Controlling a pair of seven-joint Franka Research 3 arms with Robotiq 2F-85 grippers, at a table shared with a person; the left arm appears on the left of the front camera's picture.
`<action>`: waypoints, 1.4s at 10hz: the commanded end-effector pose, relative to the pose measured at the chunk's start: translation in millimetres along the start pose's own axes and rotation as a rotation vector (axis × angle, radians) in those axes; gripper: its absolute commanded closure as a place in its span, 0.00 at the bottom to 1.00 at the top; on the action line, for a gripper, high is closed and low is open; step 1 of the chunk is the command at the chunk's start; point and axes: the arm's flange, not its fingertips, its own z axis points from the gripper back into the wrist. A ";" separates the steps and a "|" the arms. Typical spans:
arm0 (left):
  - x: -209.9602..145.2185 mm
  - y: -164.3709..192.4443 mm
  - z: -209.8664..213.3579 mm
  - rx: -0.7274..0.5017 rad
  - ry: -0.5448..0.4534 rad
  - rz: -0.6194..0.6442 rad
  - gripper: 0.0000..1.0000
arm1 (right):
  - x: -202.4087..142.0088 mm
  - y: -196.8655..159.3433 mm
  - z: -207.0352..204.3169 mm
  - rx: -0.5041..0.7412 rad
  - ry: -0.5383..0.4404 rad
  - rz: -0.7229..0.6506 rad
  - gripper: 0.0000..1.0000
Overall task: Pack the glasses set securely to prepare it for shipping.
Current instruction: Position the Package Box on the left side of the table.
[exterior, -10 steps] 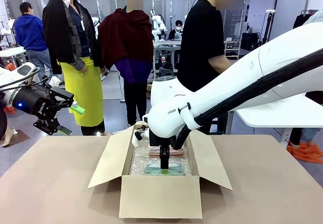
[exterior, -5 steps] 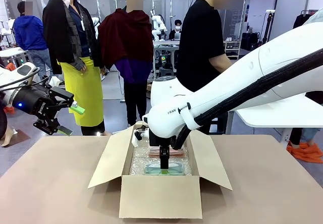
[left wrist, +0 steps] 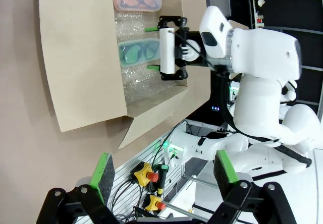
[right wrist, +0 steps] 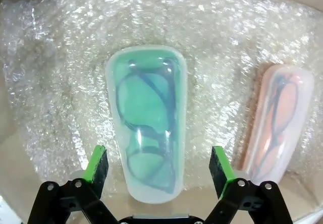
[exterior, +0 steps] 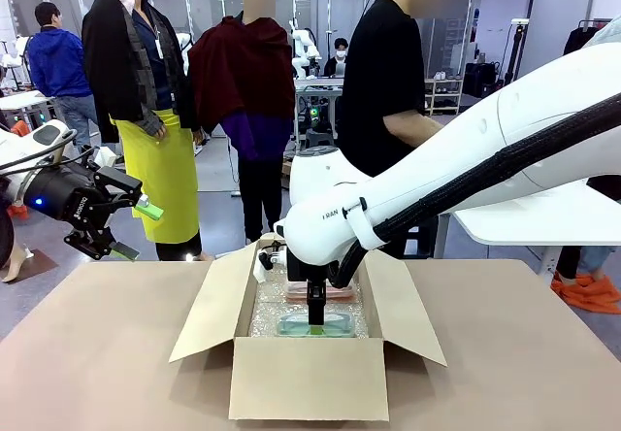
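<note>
Two things lie side by side on the bubble wrap (right wrist: 65,57) inside the open cardboard box (exterior: 310,378): the mint-teal case (right wrist: 146,128) and the pink case (right wrist: 277,123), close but apart. My right pincer (right wrist: 159,161) hangs over the teal case, jaws apart, gripping nothing. My left pincer (exterior: 137,229) hovers wide and empty above the table (exterior: 97,353). I'd lift straight up, clear of the flaps (exterior: 209,305), so neither case shifts.

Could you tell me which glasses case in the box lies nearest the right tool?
The mint-teal case, framed between the fingers of the open right tool; the pink case lies off to one side.
</note>
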 end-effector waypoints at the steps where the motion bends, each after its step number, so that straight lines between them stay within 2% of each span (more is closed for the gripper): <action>1: 19.7 11.0 -1.4 -0.060 0.001 0.039 0.00 | -23.8 16.1 62.3 -0.085 -0.033 -0.134 0.00; 3: 33.2 34.1 -6.5 -0.130 0.020 0.007 0.00 | -69.8 39.0 117.0 -0.094 -0.154 -0.351 0.00; 4: 40.8 47.0 -4.3 -0.221 0.016 -0.007 0.00 | -99.0 54.3 140.9 -0.106 -0.214 -0.479 0.00; 5: 50.3 59.1 -0.7 -0.316 0.004 -0.006 0.00 | -122.0 66.9 153.7 -0.110 -0.278 -0.608 0.00; 7: 66.2 86.2 1.4 -0.392 -0.008 -0.008 0.00 | -159.9 99.8 164.4 -0.093 -0.385 -0.772 0.00; 8: 74.2 98.7 -1.5 -0.405 -0.012 -0.017 0.00 | -182.7 117.0 174.5 -0.123 -0.426 -0.858 0.00; 9: 81.0 106.5 -5.0 -0.420 -0.004 -0.016 0.00 | -209.1 128.3 185.6 -0.141 -0.484 -0.907 0.00; 10: 86.6 114.6 -9.3 -0.412 0.007 -0.009 0.00 | -239.2 134.7 191.8 -0.166 -0.501 -0.954 0.00; 11: 90.2 120.8 -12.7 -0.414 -0.009 -0.012 0.00 | -270.9 143.5 198.6 -0.147 -0.572 -0.986 0.00; 13: 95.0 134.2 -18.4 -0.445 -0.053 -0.051 0.00 | -321.0 166.8 204.2 -0.089 -0.545 -0.961 0.00; 14: 97.7 137.3 -20.1 -0.439 -0.116 -0.103 0.00 | -329.7 163.7 198.5 -0.101 -0.532 -0.944 0.00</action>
